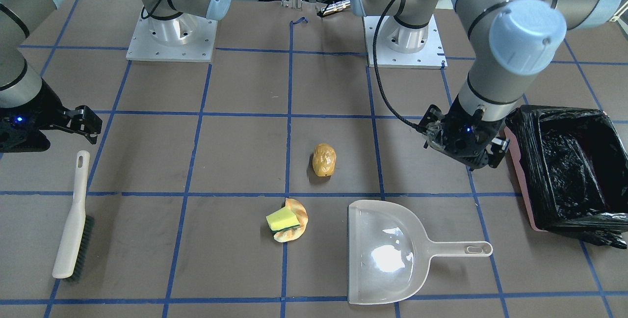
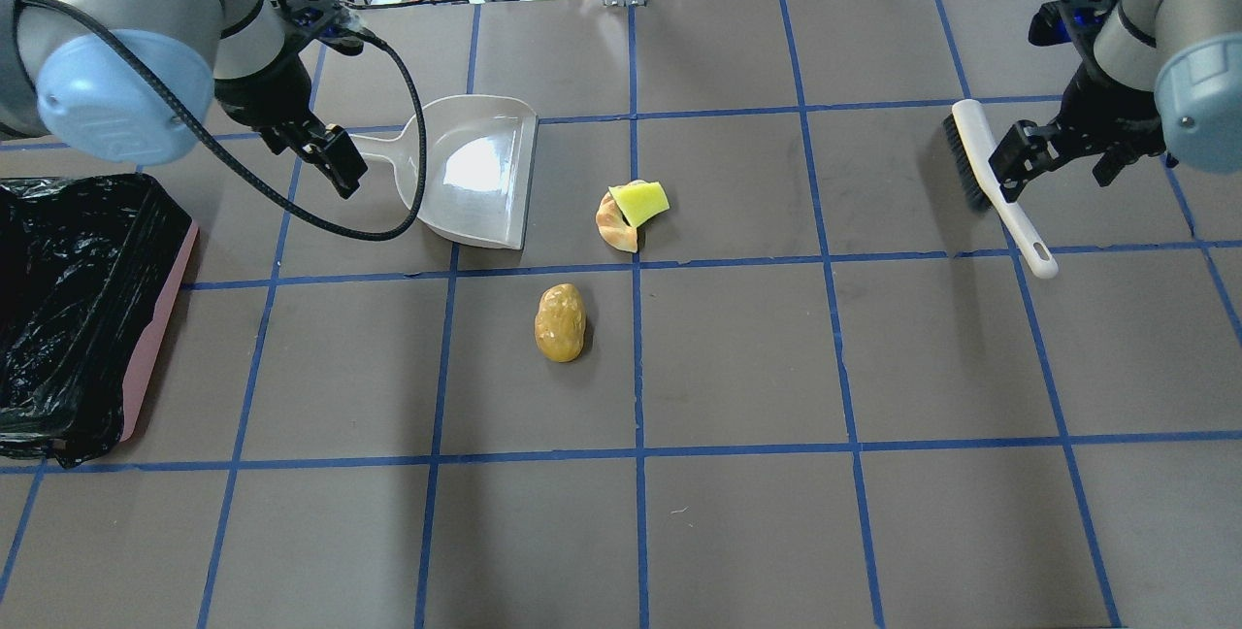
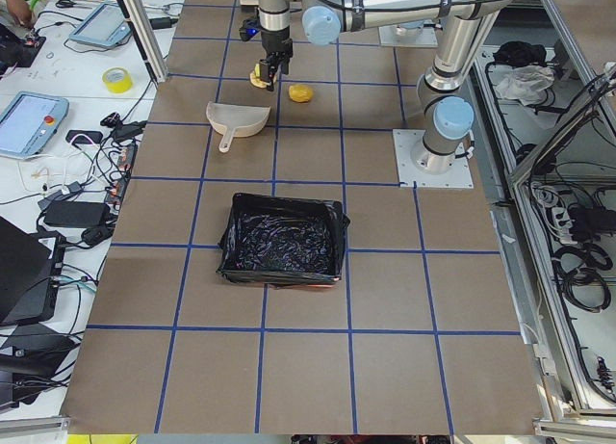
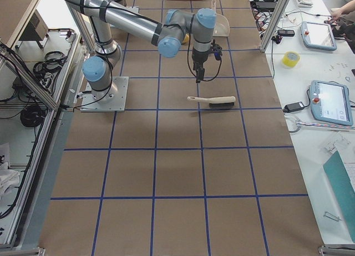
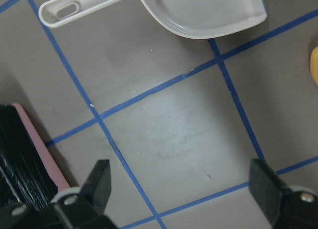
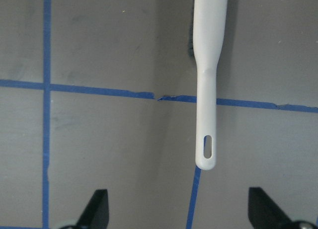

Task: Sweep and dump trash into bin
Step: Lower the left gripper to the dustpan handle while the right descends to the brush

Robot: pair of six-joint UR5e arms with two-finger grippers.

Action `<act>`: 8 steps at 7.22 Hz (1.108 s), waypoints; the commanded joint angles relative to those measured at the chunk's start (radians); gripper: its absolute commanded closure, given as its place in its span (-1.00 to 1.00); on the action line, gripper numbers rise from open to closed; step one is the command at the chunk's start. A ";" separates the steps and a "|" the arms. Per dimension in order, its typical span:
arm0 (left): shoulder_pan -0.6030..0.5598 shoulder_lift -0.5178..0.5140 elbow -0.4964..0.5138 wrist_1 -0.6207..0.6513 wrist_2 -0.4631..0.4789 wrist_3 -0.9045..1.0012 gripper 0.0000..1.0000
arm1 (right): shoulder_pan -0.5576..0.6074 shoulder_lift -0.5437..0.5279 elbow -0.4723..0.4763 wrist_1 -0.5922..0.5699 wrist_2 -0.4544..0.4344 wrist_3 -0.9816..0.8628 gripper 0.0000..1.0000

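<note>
The trash lies mid-table: a glossy yellow-brown potato-like lump point(image 1: 324, 159) point(image 2: 560, 321), and a yellow sponge point(image 1: 282, 219) point(image 2: 640, 202) resting on a tan bread-like piece point(image 1: 299, 225) point(image 2: 611, 226). The pink bin with its black bag point(image 1: 521, 175) point(image 2: 155, 338) stands at the table's left end. My left gripper point(image 1: 463, 148) point(image 2: 320, 155) point(image 5: 181, 189) is open and empty, hovering between the bin and the handle of the beige dustpan point(image 1: 387, 254) point(image 2: 480, 173) point(image 5: 198, 10). My right gripper point(image 1: 86, 122) point(image 2: 1058, 161) point(image 6: 179, 209) is open and empty, above the handle end of the beige brush point(image 1: 73, 220) point(image 2: 990, 178) point(image 6: 208, 65).
The dustpan's mouth faces the sponge and bread. The brush lies flat near the table's right end, bristles to its inner side. Both arm bases point(image 1: 171, 38) are bolted at the robot's edge. Cables and tablets sit beyond the far edge.
</note>
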 commanded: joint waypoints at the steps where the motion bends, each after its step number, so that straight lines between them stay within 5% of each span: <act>1: 0.014 -0.107 0.015 0.119 0.005 0.363 -1.00 | -0.019 0.052 0.138 -0.271 0.000 -0.040 -0.98; 5: 0.054 -0.281 0.052 0.357 -0.004 0.861 -1.00 | -0.038 0.152 0.143 -0.369 0.003 -0.110 -0.88; 8: 0.060 -0.330 0.058 0.391 -0.049 0.923 -1.00 | -0.083 0.158 0.141 -0.383 0.109 -0.126 -0.80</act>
